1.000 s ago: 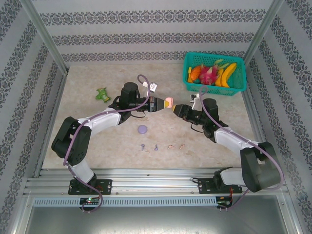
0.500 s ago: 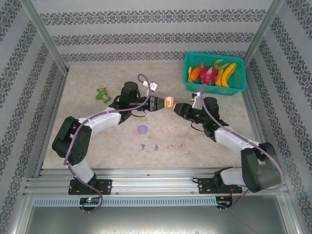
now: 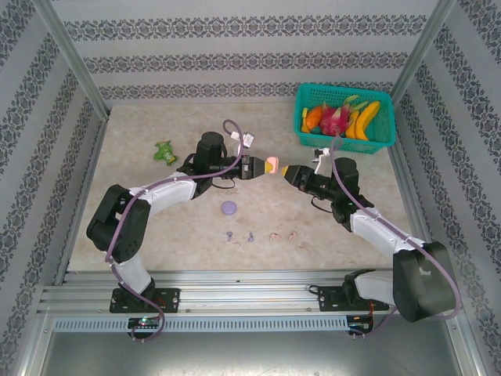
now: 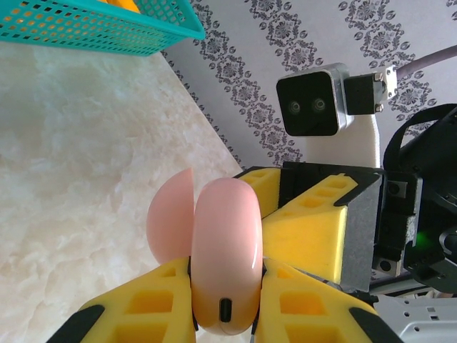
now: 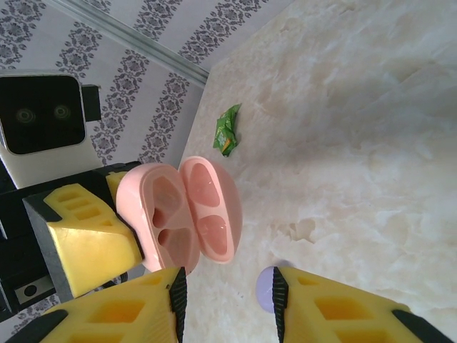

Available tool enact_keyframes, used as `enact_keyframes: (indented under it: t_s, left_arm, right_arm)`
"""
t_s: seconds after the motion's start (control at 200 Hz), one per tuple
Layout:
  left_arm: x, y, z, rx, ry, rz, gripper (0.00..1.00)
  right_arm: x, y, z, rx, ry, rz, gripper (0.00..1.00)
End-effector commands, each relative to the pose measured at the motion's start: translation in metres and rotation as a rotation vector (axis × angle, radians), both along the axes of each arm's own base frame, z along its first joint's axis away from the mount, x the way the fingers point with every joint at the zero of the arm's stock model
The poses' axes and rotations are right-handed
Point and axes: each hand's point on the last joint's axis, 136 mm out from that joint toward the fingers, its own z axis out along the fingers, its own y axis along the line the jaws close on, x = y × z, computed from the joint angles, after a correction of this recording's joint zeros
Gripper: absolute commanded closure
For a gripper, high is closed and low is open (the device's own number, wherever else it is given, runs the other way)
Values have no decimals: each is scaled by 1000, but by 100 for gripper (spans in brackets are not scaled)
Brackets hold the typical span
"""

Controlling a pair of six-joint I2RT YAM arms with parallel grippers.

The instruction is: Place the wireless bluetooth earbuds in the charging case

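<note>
Moved: our right gripper (image 3: 288,170) has eased back slightly from the pink charging case (image 5: 182,214); its jaws stand apart, empty.
Hold: our left gripper (image 4: 225,286) is clenched on that case, lid open.
Earbuds: purple earbuds (image 3: 229,236) and pink earbuds (image 3: 274,234) lie on the tabletop (image 3: 156,211), well nearer our bases than the case.
Risk: we judge a nudge could twist the raised case; tiny earbuds may skid when pinched.
Surroundings: pale marbled surface, patterned walls, teal fruit basket (image 3: 344,139) beyond the case.

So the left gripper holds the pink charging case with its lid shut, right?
No. The left gripper does hold the pink charging case, but its lid is open, not shut; the right wrist view shows both halves spread apart.
</note>
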Motion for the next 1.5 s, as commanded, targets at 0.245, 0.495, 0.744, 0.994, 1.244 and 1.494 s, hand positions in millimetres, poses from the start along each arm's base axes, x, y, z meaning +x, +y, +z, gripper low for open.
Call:
enact_keyframes:
  t_s: [0.245,0.495,0.744,0.994,1.244,1.494]
  left_arm:
    - [0,-9,16,-28,-42,-32,100]
    - [0,-10,15,-28,-40,-32,100]
    - [-3,-13,19,-43,-43,-44,100]
    - [-9,-16,22,-48,-46,-60,100]
    - [-12,-18,17,-46,-40,-67,100]
    - [-15,-18,16,-43,-38,-70,100]
  right_arm:
    - [6,12,12,5,-40,40,62]
    - [8,19,14,5,-46,53,62]
    - [12,22,7,-5,-31,50,65]
    - [20,23,6,-4,-29,42,68]
    - [24,23,11,-2,-38,39,73]
    - [28,17,10,-4,-33,14,74]
